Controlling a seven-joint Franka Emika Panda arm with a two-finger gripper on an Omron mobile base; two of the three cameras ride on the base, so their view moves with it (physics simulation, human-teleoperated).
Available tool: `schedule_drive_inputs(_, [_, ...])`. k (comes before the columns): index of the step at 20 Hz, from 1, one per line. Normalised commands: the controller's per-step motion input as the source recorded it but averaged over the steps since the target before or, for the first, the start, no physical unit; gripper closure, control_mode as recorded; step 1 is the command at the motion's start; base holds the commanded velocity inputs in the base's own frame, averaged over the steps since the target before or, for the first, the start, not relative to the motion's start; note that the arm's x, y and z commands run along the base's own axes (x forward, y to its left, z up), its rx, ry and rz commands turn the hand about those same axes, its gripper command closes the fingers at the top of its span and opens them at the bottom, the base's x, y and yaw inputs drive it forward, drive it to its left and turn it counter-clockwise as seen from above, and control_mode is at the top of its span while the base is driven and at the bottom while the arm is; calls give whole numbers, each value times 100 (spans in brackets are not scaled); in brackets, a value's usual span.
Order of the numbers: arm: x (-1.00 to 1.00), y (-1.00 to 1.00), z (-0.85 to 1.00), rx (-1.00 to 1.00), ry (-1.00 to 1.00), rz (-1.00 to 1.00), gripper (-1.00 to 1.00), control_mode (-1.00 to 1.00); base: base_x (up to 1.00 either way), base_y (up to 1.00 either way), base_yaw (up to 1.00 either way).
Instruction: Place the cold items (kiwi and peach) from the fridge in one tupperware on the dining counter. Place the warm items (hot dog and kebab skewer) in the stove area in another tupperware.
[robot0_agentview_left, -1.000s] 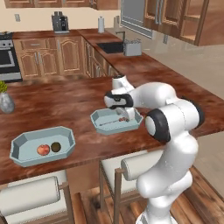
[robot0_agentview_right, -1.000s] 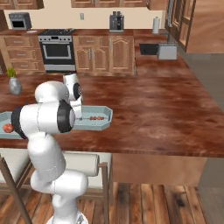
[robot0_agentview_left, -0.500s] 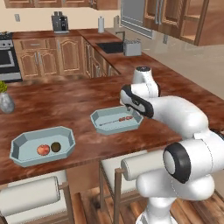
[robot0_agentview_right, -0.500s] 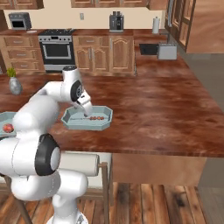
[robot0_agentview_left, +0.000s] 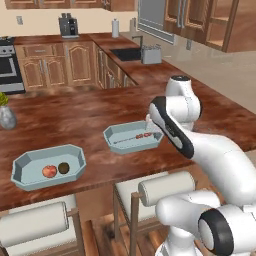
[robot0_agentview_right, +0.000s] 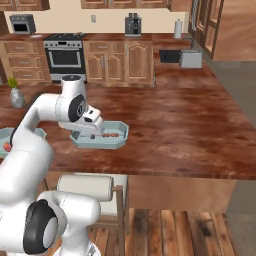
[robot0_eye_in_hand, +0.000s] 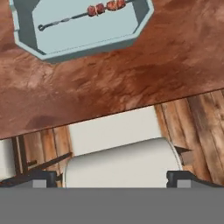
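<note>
The arm has swung away and up from the kebab skewer (robot0_agentview_left: 138, 136) tupperware (robot0_agentview_left: 131, 145) toward the tabletop (robot0_agentview_left: 90, 112) edge, and the tool (robot0_eye_in_hand: 111, 179), jaws wide, now looks down past the edge onto a stool (robot0_eye_in_hand: 122, 164).

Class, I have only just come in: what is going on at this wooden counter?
A white robot arm is sorting food into two pale blue-grey trays on the dark reddish-brown dining counter. The tray on the left holds an orange-red peach and a dark brown kiwi. The other tray holds a kebab skewer with reddish meat pieces. The hand is open, holds nothing, and looks past the counter edge at a cushioned stool.
</note>
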Motion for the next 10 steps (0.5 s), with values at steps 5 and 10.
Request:
schedule_drive_inputs(5, [-100,29,-2,-10,-1,20,-100,-100,0,0,0])
schedule_drive_inputs(10, [-59,0,4,-14,1,0,-100,-100,0,0,0])
